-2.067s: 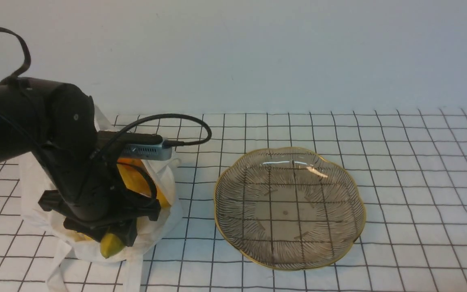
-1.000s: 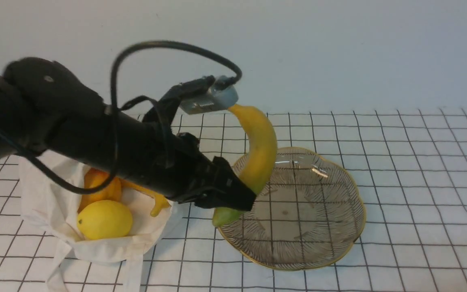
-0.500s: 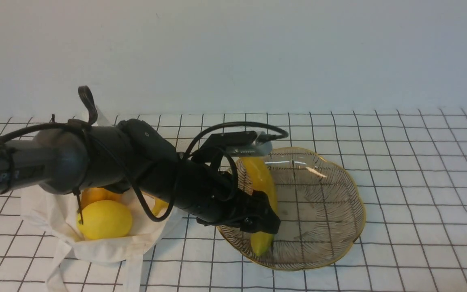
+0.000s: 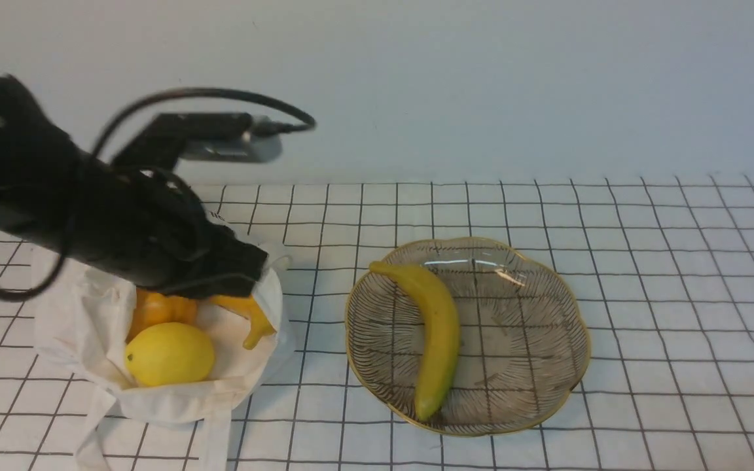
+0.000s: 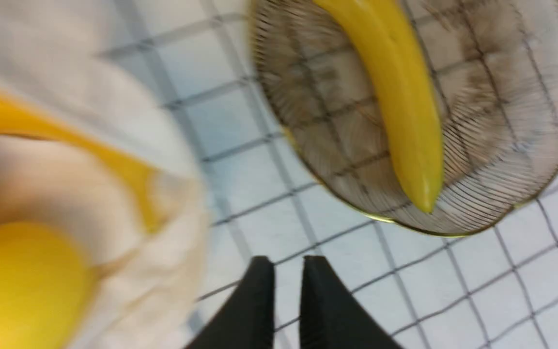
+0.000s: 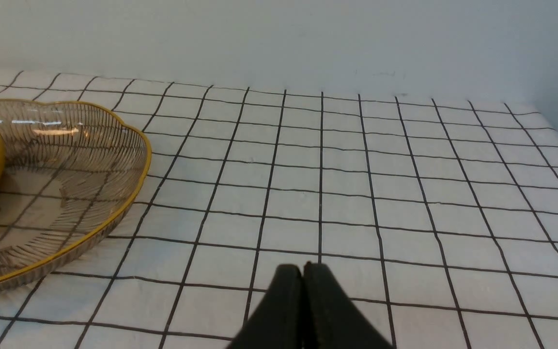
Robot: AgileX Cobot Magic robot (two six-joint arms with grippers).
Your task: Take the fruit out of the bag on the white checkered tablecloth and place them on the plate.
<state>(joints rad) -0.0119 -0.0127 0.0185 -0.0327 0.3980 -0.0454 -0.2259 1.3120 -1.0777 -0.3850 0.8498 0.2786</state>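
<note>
One yellow banana (image 4: 439, 340) lies in the ribbed glass plate (image 4: 547, 307) on the checkered tablecloth (image 4: 678, 261); both also show in the left wrist view, banana (image 5: 400, 97) on plate (image 5: 502, 121). The off-white bag (image 4: 89, 327) at the left holds a lemon (image 4: 169, 354), an orange fruit (image 4: 154, 311) and the second banana (image 4: 249, 317). My left gripper (image 4: 249, 268) hovers over the bag's far right rim. In its wrist view (image 5: 287, 264) it is empty, jaws nearly together. My right gripper (image 6: 303, 266) is shut and empty, low over the cloth right of the plate (image 6: 90, 160).
The bag's straps (image 4: 216, 438) trail toward the front edge. A plain wall stands behind the table. The left arm and its cable cover the bag's rear part.
My left gripper let go of the banana on the plate, pulled back left and rose over the bag. The banana now lies free in the plate.
</note>
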